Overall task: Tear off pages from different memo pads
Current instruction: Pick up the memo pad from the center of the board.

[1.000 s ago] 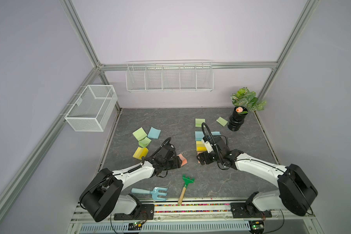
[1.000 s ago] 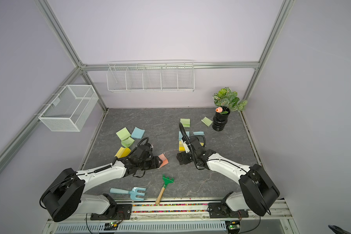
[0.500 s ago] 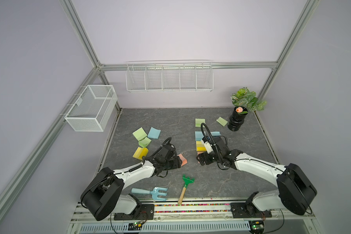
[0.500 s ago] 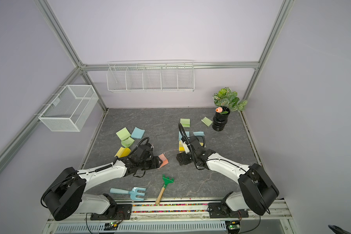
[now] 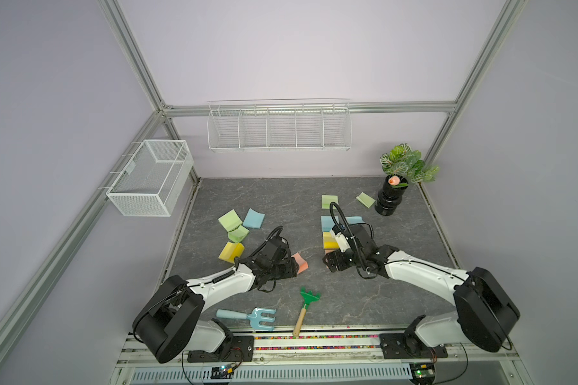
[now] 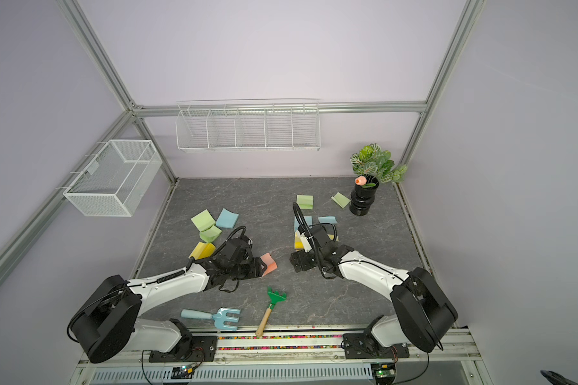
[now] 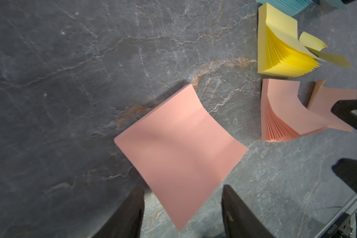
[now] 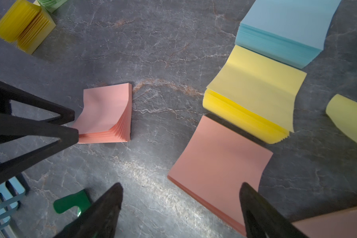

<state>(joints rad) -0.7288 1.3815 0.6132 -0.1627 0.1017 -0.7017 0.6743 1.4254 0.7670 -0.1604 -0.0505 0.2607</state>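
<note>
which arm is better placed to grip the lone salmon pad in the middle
Left. In the left wrist view, the left gripper straddles a corner of that pad. The right gripper hangs open over another salmon pad, beside a yellow pad.

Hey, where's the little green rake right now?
In both top views the green rake lies at the front, about midway across, just right of the blue fork.

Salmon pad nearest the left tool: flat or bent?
Bent: in the right wrist view the salmon pad curls up on one side and its edge fans apart.
</note>
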